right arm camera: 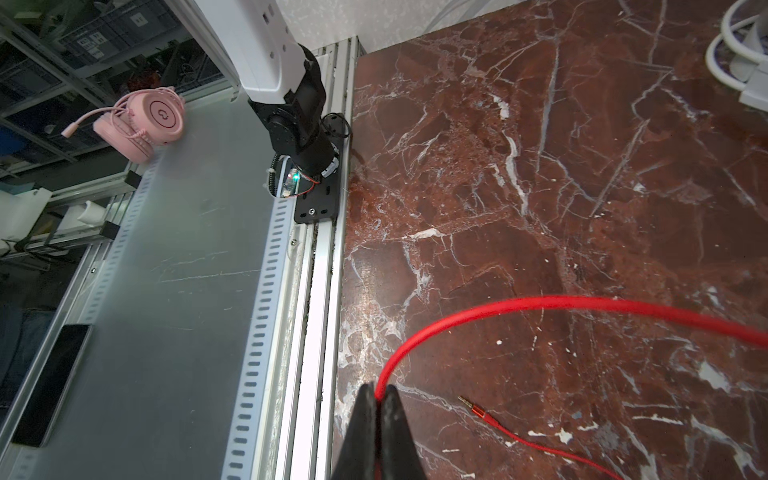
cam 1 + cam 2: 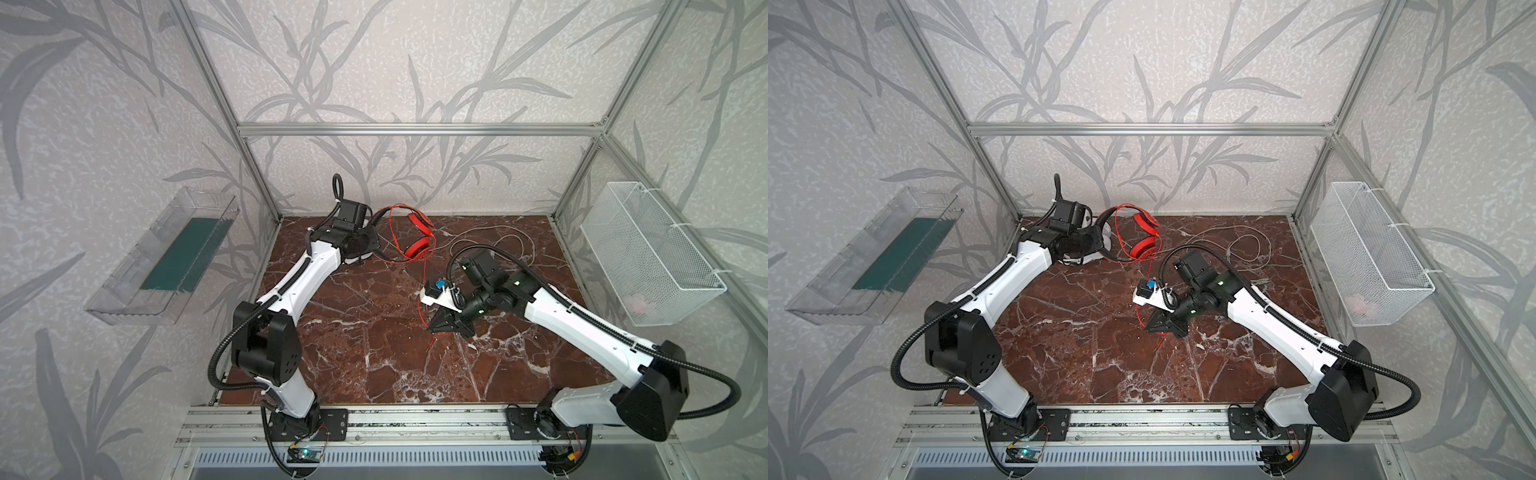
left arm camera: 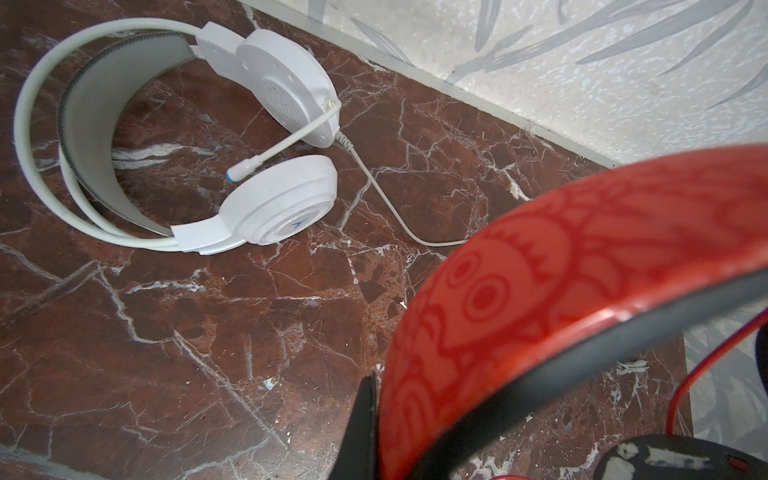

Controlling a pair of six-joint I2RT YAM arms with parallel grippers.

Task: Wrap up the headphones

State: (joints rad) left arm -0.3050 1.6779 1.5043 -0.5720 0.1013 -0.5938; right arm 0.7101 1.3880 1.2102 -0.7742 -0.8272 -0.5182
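The red headphones (image 2: 417, 247) are at the back of the desk (image 2: 374, 353), near the middle of the back wall. The left jaws are closed tight on the red band, which fills the corner of the left wrist view (image 3: 540, 270). You can see 1 black finger (image 3: 361, 415) pressed on the side of the band. The 2 red ear cups stick out to the right of the left arm (image 2: 299, 270) in both top views. I cannot tell if the cups touch the desk.

The thin red cable (image 2: 424, 270) runs from the red headphones toward the front, to the right arm (image 2: 582, 316). The right jaws are closed tight on this cable, with the cable pinched between the 2 black fingers (image 1: 361, 415). Past the jaws the cable drops to the desk, and its metal plug (image 1: 478, 411) lies flat there.

The white headphones (image 3: 282, 208) lie flat on the desk in the back left corner, under the left arm. Their white cable (image 2: 490, 232) loops along the back of the desk toward the right.

A clear tray (image 2: 166, 257) hangs on the left wall and a white wire basket (image 2: 648, 253) on the right wall.
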